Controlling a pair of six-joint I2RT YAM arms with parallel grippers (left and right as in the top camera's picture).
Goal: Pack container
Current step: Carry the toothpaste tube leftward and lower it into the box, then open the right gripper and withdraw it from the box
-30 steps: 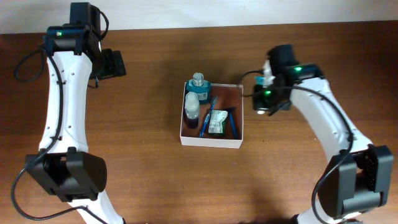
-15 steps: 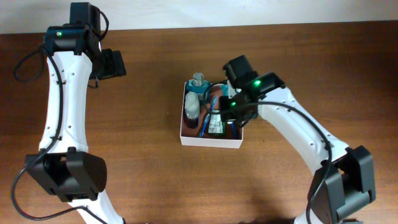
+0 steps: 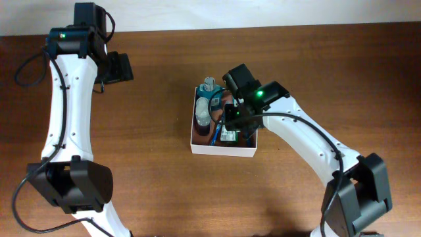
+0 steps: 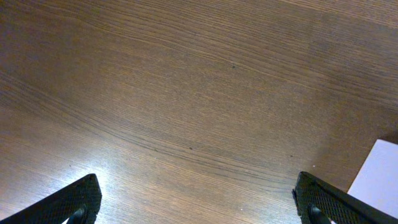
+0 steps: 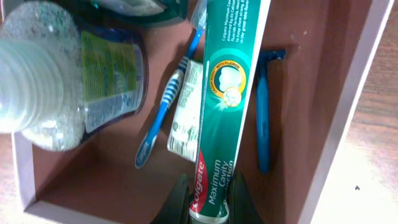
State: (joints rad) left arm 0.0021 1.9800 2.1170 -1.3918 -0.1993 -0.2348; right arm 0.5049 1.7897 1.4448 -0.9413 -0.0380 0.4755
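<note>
Near the middle of the counter [image 3: 158,171], square and open-topped: the container [image 3: 222,152], thin white walls, reddish-brown inside. Low over its right half, the right tool [image 5: 208,200], clenched on one end of a green toothpaste tube [image 5: 227,93], a dark finger on either side of the tube's red band. Tube lengthwise along the box, far end cut off at the top of the wrist view (resting on the floor or just above it: cannot tell).

Just right of the tube, flat on the box floor, a blue razor [image 5: 264,118]. On the tube's left and partly under it, a small green-and-white packet [image 5: 185,115]; next to that, on a slant, a blue toothbrush [image 5: 163,109]. Further left, by the wall, a clear bottle [image 5: 68,81] with a ribbed cap and a green-and-white label. At the top edge of that view, only partly in frame, something teal [image 5: 137,5].

Well apart from the box, toward the counter's far left, the left tool [image 4: 202,199]: released, jaws spread wide over bare wood, nothing between them. At the lower right of its own view, a white corner, too cropped to name.
</note>
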